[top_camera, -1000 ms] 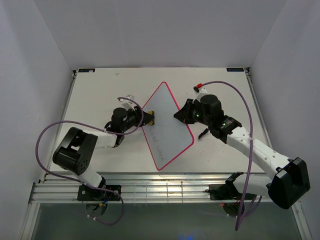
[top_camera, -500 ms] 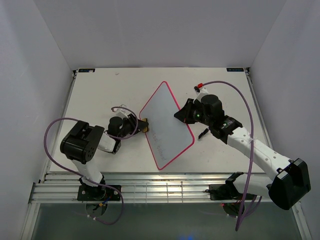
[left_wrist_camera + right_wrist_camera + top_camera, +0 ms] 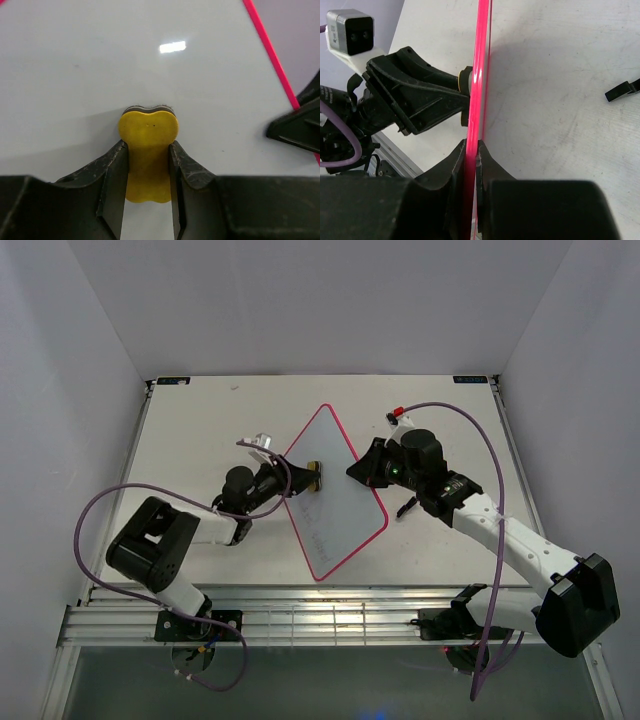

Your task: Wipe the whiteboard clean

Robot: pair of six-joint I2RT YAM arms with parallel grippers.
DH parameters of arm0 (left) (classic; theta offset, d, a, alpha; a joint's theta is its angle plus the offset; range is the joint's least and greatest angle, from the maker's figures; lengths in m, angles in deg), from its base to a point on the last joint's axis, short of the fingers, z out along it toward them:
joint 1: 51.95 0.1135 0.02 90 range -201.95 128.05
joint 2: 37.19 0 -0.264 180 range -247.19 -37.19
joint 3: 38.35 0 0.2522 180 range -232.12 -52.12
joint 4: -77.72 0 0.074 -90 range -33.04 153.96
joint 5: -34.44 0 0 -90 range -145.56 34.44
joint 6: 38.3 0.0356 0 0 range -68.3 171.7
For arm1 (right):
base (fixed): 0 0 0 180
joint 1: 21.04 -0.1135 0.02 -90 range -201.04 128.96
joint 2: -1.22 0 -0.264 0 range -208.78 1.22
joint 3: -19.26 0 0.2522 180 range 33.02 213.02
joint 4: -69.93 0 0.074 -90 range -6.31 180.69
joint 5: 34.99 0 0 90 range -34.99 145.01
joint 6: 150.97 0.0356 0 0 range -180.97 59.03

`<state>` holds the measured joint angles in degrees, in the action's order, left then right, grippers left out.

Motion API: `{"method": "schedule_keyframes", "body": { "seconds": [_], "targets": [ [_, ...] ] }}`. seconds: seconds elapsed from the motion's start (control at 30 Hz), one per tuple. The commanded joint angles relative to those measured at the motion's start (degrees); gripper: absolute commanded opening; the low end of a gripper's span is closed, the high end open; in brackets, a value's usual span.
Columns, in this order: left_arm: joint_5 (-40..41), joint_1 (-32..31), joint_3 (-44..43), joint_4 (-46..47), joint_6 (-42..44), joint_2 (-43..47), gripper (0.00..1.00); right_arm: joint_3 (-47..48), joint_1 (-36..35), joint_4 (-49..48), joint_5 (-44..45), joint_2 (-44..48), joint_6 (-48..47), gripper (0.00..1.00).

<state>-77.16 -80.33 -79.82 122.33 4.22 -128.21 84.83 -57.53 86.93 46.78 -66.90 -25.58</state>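
Observation:
The whiteboard [image 3: 335, 490], glossy white with a thin pink-red frame, stands tilted in the middle of the table, with faint writing on its lower part. My right gripper [image 3: 357, 472] is shut on its right edge; in the right wrist view the pink frame [image 3: 480, 80] runs between the fingers [image 3: 459, 165]. My left gripper [image 3: 308, 476] is shut on the small yellow peanut-shaped eraser [image 3: 148, 150], whose dark felt end presses against the upper left of the board's face [image 3: 165, 65]. The eraser shows in the top view [image 3: 314, 475] too.
A small black part [image 3: 406, 506] lies on the table right of the board; it also shows in the right wrist view [image 3: 622, 90]. A red plug joins the purple cable to the right arm's wrist camera. Walls close in the table on three sides.
My left gripper pulled the eraser left toward the board's edge, then pushed it back right and up onto the board's face. The right gripper and board stayed still.

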Motion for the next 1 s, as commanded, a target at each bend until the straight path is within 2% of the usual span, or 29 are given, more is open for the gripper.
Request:
{"method": "schedule_keyframes", "body": {
  "seconds": [0.0, 0.13, 0.37, 0.57, 0.73, 0.87, 0.97],
  "targets": [
    [-2.3, 1.48, 0.45, -6.08, -0.23, -4.68, 0.0, 0.57, -3.32, -8.34, -15.77, 0.35, -0.5, 0.08],
    [-2.3, 6.48, 2.47, -3.71, -0.85, -9.69, 0.0, 0.48, -3.24, -8.34, -15.94, 0.7, -0.33, 0.08],
    [-2.65, 7.46, 5.99, 3.58, -2.61, -14.53, 0.0, 0.83, -3.24, -8.43, -15.85, 0.71, -0.24, 0.08],
    [-2.21, 3.6, 7.75, 5.53, -2.44, -7.52, 0.0, 1.01, -3.32, -9.48, -16.56, -0.09, 0.55, 0.08],
    [0.95, -4.3, 6.7, -2.29, 0.11, 3.74, 0.0, 0.83, -3.32, -10.36, -17.17, -0.44, 1.25, 0.08],
    [2.09, -6.07, 8.45, -3.7, -1.03, 7.6, 0.0, 0.83, -3.32, -10.36, -16.91, 0.0, 1.34, 0.08],
    [5.26, -5.37, 8.28, -9.05, 1.25, 7.8, 0.0, 0.92, -3.32, -10.45, -16.91, 0.27, 1.69, 0.08]
  ]
}}
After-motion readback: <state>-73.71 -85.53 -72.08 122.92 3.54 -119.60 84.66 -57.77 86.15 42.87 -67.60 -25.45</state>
